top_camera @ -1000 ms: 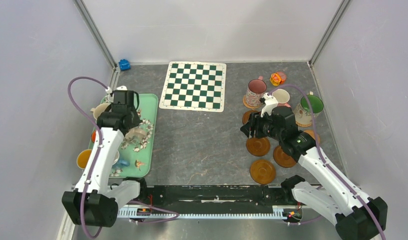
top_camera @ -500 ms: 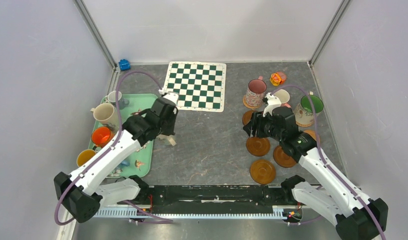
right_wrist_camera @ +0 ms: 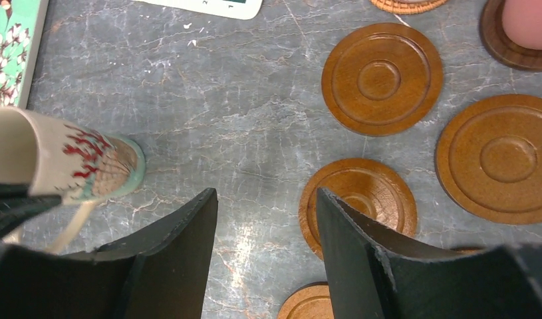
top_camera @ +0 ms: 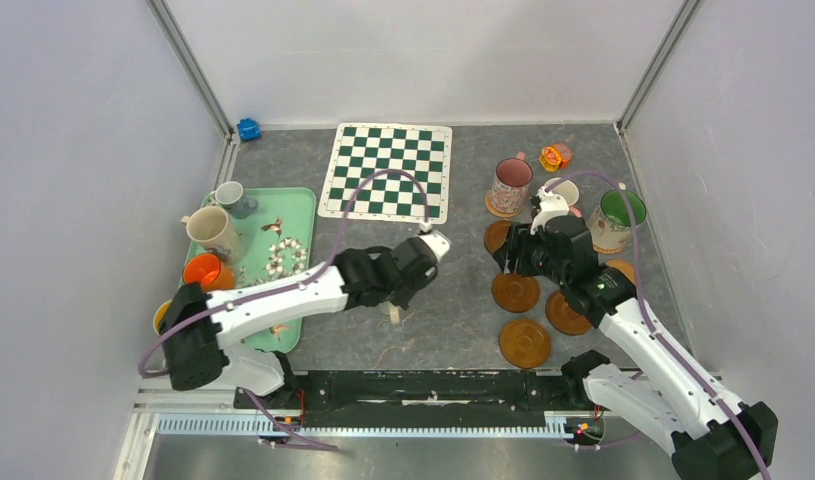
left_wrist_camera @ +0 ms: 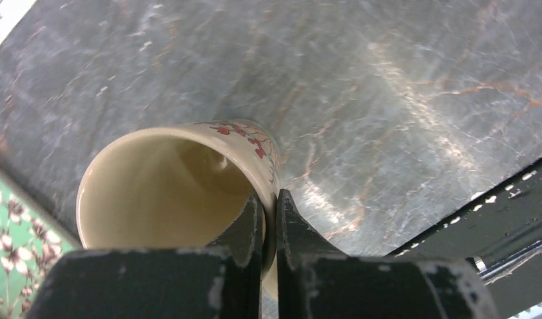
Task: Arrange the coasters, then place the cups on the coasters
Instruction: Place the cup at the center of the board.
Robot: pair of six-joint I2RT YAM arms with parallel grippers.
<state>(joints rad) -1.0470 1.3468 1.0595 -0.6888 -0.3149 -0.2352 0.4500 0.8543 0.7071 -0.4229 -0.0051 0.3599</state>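
Our left end effector (left_wrist_camera: 269,206) is pinching nearly shut on the rim of a cream cup (left_wrist_camera: 168,193) with red blossoms, 1 finger inside and 1 outside. Within the last second it is swinging away from the mint tray (top_camera: 293,205), now well behind it to its left, and out across the bare surface (top_camera: 443,330). It is carrying the cup toward the brown coasters (top_camera: 515,292) to its right. We are judging that cup placing is under way.

Our right end effector (right_wrist_camera: 265,199) is hanging about half open, gripping nothing, just above at least 3 bare coasters.

We are finding the cup's handle in the right wrist view. Overhead, the wrist is covering most of the cup. We cannot tell whether its tilted base is clearing the surface.
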